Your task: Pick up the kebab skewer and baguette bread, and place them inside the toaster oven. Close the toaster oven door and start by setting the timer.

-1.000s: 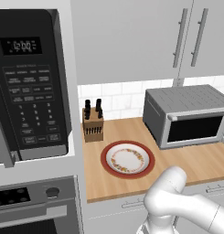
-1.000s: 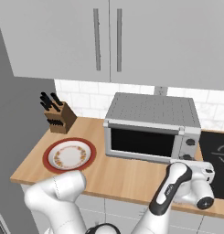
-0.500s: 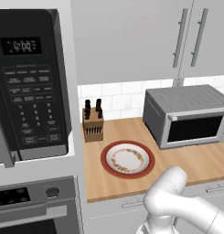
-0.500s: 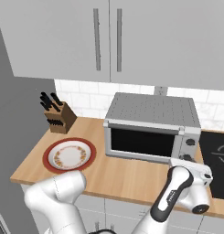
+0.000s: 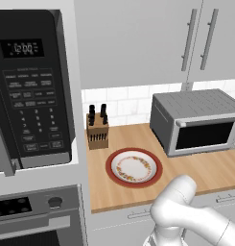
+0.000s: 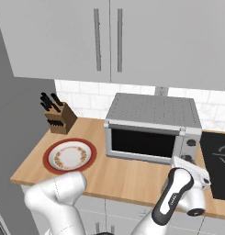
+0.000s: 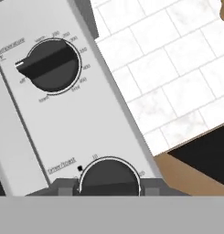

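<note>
The toaster oven (image 6: 153, 128) (image 5: 195, 122) stands on the counter with the toaster oven door (image 6: 141, 144) shut, its glass dark. My gripper (image 6: 185, 160) is at the control panel on the oven's right end. In the hand view the round timer knob (image 7: 109, 176) sits between my two fingertips (image 7: 63, 187), with my gripper (image 7: 109, 188) shut on it. The temperature knob (image 7: 51, 66) is above it. The kebab skewer and baguette bread are out of view.
A red-rimmed plate (image 6: 70, 156) (image 5: 133, 168) lies bare on the wooden counter, with a knife block (image 6: 59, 117) (image 5: 97, 129) behind it. The black microwave (image 5: 32, 96) hangs at the left. A dark cooktop (image 6: 219, 156) borders the oven's right side.
The hand stays at the timer knob. The forearm behind it has sunk a little lower in the right base view.
</note>
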Available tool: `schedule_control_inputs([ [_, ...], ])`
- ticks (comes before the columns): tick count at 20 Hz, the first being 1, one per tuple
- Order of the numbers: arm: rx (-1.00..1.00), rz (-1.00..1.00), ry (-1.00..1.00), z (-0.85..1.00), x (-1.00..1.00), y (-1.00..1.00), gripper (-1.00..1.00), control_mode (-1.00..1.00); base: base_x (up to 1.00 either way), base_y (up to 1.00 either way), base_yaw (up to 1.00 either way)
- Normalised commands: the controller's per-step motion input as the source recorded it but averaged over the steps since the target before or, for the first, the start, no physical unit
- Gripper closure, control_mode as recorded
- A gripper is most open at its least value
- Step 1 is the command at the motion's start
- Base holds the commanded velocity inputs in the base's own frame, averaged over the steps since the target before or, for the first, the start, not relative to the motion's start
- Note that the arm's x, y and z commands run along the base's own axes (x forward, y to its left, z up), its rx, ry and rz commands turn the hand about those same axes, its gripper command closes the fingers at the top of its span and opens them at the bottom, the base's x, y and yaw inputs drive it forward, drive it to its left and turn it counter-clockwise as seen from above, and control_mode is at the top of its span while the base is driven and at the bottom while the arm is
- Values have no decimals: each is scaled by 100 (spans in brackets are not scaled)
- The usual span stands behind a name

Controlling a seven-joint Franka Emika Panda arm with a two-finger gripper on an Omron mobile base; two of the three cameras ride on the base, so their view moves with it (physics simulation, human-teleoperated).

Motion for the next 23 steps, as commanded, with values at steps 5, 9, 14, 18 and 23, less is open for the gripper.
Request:
schedule_control_inputs([
  [5,23,-10,-3,0,0,0,100,-100,0,0,0],
  [9,22,-12,-4,0,0,0,100,-100,0,0,0],
  [14,21,-13,-6,0,-3,0,100,-100,0,0,0],
  [18,22,-13,-6,0,-7,0,100,-100,0,0,0],
  [23,22,-14,-3,0,-4,0,100,-100,0,0,0],
])
